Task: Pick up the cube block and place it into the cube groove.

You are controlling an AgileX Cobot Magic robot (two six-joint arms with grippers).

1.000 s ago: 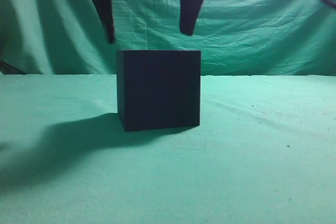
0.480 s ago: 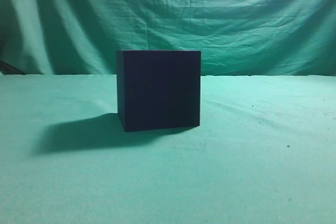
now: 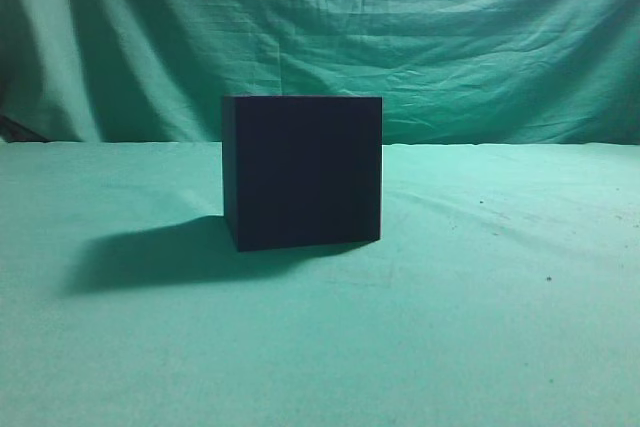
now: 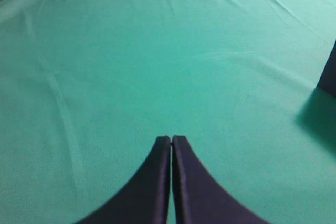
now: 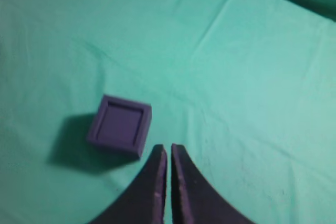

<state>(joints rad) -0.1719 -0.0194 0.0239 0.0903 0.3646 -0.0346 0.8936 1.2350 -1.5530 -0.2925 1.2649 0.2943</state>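
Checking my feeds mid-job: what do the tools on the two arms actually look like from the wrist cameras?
Both look alike. The left tool has two dark, near-black purple fingers, broad at the base and curving inward to narrow tips. The right tool has the same dark tapered shape, with slightly rough inner edges. No cables, markings or labels show, and neither arm appears in the exterior view.

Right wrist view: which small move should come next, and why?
Probably only a short lift of the right end effector, to check. It and the left end effector are shut and empty; the groove in the box seems filled by a lighter face, likely the block, but that is unsure.
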